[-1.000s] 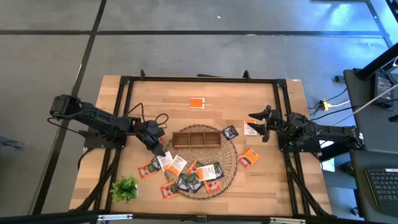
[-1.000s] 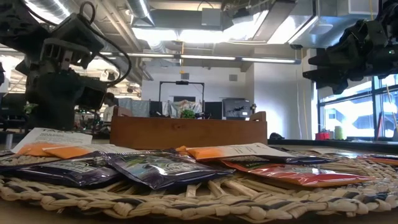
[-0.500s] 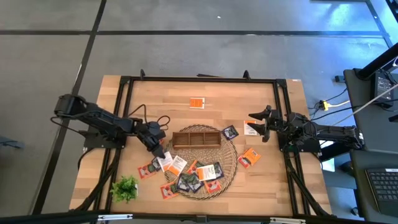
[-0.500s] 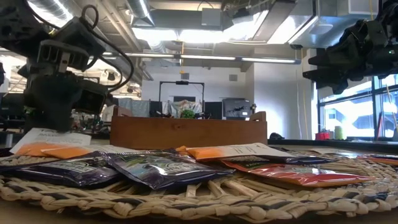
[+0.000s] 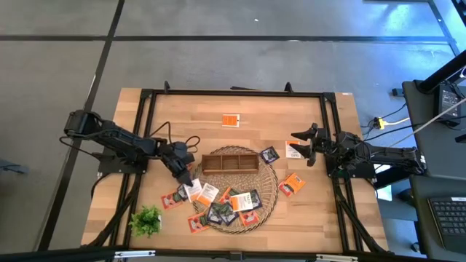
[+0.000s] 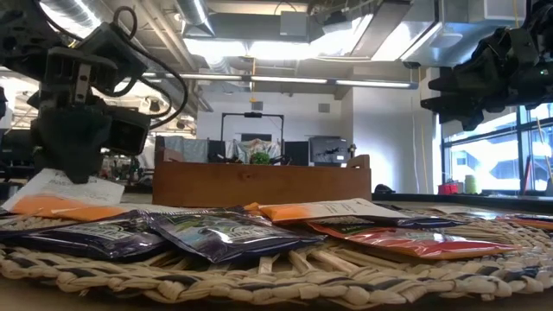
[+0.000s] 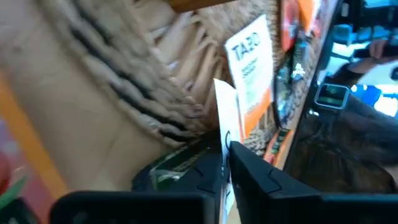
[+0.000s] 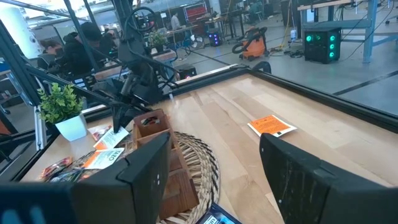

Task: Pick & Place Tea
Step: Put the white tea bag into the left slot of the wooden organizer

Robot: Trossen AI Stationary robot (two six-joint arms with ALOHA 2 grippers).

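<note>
Your left gripper (image 5: pixel 186 179) is down at the left edge of the round wicker mat (image 5: pixel 268 195), just in front of the left end of the brown wooden three-compartment tray (image 5: pixel 230 161). From its wrist camera you can see the two dark fingers (image 7: pixel 252 176) closed together on the edge of a white-and-orange tea sachet (image 7: pixel 226 118), which stands on edge between them. From table height the same sachet (image 6: pixel 62 187) tilts up off the mat under the gripper, its far corner raised. From above, the gripper covers only the back edge of the sachet, so you see most of it.

The rest of the tea sachets lie in a loose pile (image 5: pixel 227 204) on the front half of the mat, overlapping, so you cannot count them cleanly. A red one (image 5: pixel 172 198) lies off the mat to the left, an orange one (image 5: pixel 291 185) at the mat's right edge, a dark one (image 5: pixel 269 154) just right of the tray, and a lone orange one (image 5: pixel 231 120) well behind the tray on the bare table (image 5: pixel 196 116). The tray's compartments look empty from above.

Your right gripper (image 5: pixel 300 143) hangs above the table right of the tray, over a white sachet (image 5: pixel 293 152), with its fingers spread wide and holding nothing.

A small green plant sprig (image 5: pixel 146 220) sits near the front left corner.
</note>
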